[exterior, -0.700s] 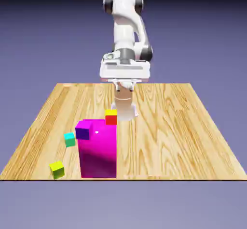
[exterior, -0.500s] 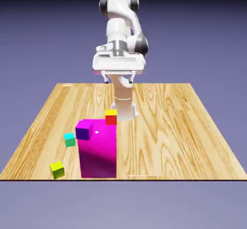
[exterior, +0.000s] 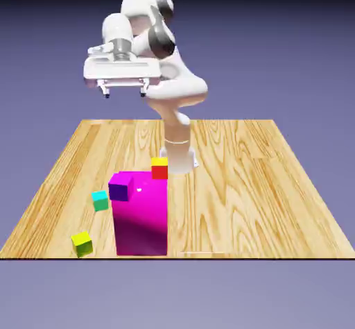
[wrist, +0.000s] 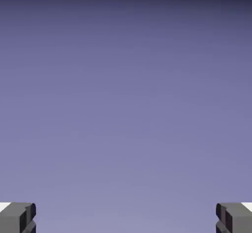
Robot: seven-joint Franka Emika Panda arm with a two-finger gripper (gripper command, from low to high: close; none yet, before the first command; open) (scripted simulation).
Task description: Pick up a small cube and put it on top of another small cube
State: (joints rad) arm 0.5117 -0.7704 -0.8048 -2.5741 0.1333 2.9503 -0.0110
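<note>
Worktop [exterior: 229, 182] carrying a tall magenta block [exterior: 142, 216]; arm swung toward the exterior view's left since a moment ago, its hand [exterior: 125, 90] raised, open, empty; nothing yet atop red cube [exterior: 159, 172], so stacking is not complete.

You have a red cube [exterior: 160, 171] with a yellow-looking top face, on the tall magenta block's [exterior: 142, 216] far corner.
</note>
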